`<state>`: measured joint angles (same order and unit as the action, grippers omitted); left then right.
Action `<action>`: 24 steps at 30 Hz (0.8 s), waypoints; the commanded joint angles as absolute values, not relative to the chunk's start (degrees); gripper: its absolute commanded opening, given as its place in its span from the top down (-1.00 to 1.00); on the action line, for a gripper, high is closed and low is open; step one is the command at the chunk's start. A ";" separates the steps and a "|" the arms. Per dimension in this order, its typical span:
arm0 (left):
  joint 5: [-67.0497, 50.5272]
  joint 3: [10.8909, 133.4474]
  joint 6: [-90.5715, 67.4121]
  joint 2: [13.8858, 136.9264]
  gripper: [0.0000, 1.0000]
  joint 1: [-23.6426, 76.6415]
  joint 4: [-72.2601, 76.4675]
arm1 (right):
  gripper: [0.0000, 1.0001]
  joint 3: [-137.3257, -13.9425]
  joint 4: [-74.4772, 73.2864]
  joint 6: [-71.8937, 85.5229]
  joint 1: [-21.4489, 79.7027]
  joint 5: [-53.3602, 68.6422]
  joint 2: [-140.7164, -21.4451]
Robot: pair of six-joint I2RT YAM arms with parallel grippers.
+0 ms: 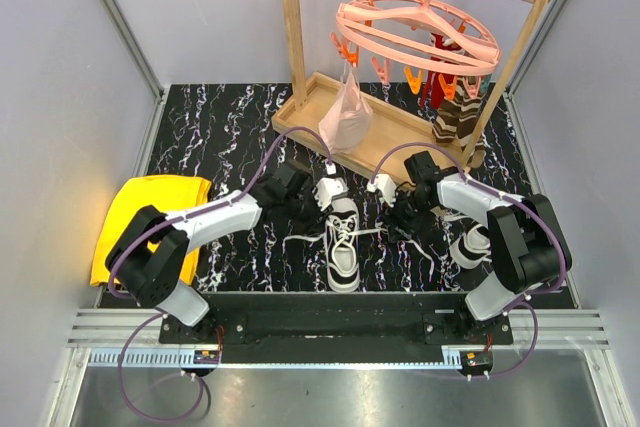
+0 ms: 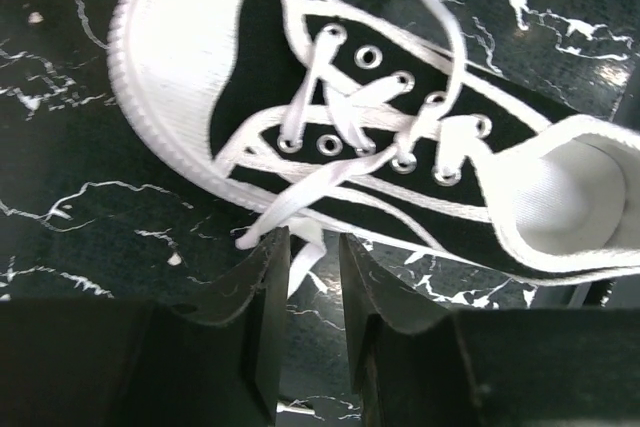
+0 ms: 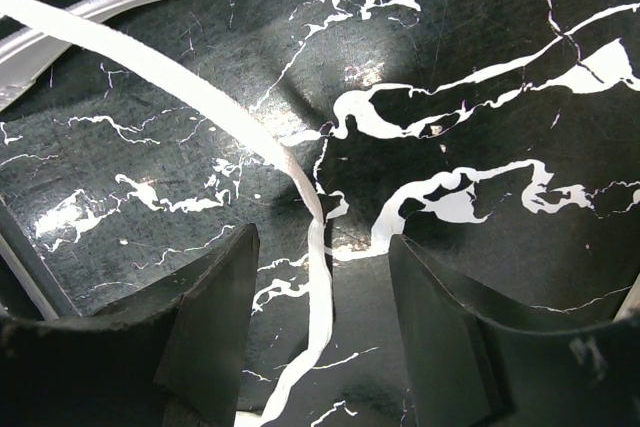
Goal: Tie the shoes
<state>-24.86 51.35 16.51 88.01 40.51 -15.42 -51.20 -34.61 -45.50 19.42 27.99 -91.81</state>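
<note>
1. We see one shoe (image 2: pixel 380 137) on the table (image 2: pixel 60 247), crosswise just ahead of our left gripper (image 2: pixel 313 247), whose jaws stand narrowly parted around a lace end (image 2: pixel 290 202).
2. Our right gripper (image 3: pixel 320 242) gapes wide astride another lace strand (image 3: pixel 200 97).

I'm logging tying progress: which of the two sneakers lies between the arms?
The centre black white-striped sneaker, laces trailing loose; the other sneaker sits off right, partly hidden by the right arm.

A yellow cloth (image 1: pixel 150 212) lies left; a wooden rack (image 1: pixel 293 37) behind carries a pink clip hanger (image 1: pixel 415 37).
</note>
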 commanded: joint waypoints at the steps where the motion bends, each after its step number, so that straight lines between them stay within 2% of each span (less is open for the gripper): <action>1: -24.17 53.79 14.86 88.24 0.42 38.06 -14.68 | -0.27 -51.42 -34.81 -46.85 19.25 27.86 -91.14; 8: -26.19 55.19 12.13 90.44 0.44 36.74 -14.15 | -0.27 -50.36 -34.98 -47.28 19.25 27.16 -90.70; 15: -30.76 54.84 11.95 90.09 0.25 36.65 -13.89 | -0.28 -50.10 -34.98 -47.02 19.25 26.54 -90.26; 24: -29.88 56.25 9.76 93.60 0.27 36.65 -13.10 | -0.28 -49.05 -35.33 -47.37 19.16 25.05 -88.86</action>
<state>-27.83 53.52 11.25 91.44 36.88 -15.35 -50.35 -34.74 -46.30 19.42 26.83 -91.53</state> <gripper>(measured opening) 0.373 0.637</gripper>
